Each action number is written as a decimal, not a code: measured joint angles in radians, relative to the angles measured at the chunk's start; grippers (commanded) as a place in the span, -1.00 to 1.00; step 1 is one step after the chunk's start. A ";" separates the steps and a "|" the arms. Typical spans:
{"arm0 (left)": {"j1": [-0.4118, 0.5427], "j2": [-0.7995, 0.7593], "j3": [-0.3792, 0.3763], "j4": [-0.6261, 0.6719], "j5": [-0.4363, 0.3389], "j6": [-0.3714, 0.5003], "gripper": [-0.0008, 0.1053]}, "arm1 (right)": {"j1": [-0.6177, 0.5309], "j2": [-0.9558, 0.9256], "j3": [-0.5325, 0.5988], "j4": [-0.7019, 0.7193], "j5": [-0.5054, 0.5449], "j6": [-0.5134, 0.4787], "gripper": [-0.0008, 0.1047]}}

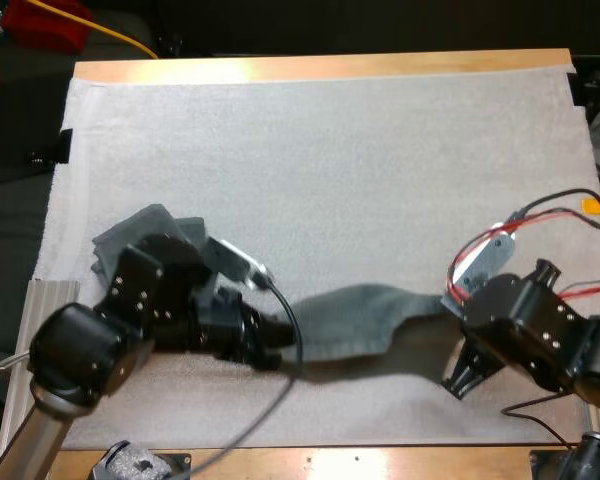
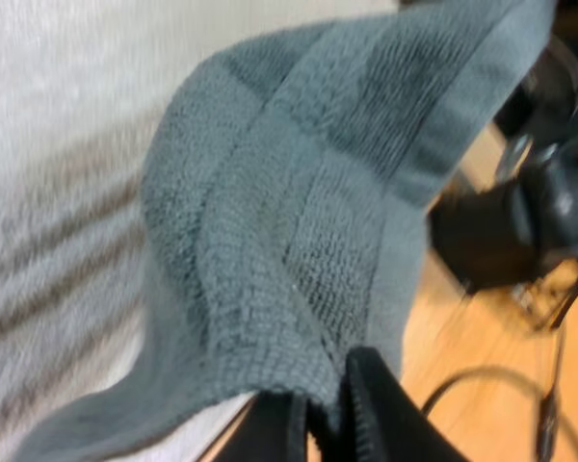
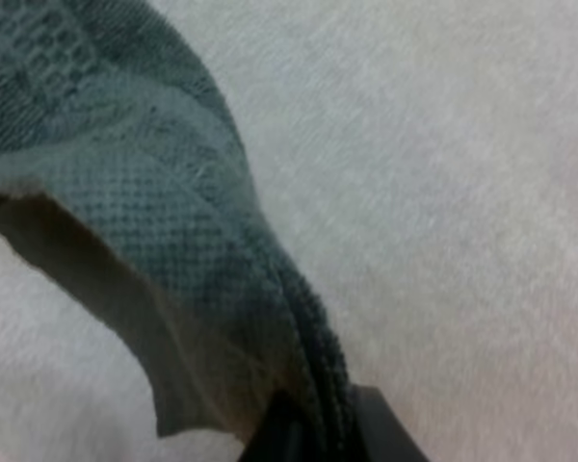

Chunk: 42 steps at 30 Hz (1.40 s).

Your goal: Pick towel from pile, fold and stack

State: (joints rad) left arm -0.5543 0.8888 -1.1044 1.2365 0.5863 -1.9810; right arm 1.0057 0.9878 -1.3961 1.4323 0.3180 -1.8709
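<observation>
A dark grey-green towel [image 1: 365,318] hangs stretched between my two grippers above the front of the white mat [image 1: 330,170]. My left gripper [image 1: 278,345] is shut on the towel's left end; its black fingers [image 2: 371,409] pinch the towel [image 2: 299,221] edge. My right gripper [image 1: 452,308] is shut on the towel's right end, and the towel [image 3: 164,241] runs down into its fingers [image 3: 380,433]. More grey-green towel [image 1: 140,235] lies on the mat behind my left arm, partly hidden by it.
The wooden table edge [image 1: 320,68] runs along the far side and the front edge [image 1: 380,462] lies close to both arms. The far half of the mat is bare. My right arm [image 2: 549,207] appears past the towel in the left wrist view.
</observation>
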 measured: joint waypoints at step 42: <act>-0.092 0.159 0.253 -0.284 -0.401 -0.054 -0.98 | -0.234 0.097 0.290 -0.397 -0.103 0.097 -0.96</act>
State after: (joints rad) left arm -0.6467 1.0479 -0.8518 0.9527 0.1856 -2.0353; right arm 0.7712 1.0846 -1.1056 1.0351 0.2154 -1.7737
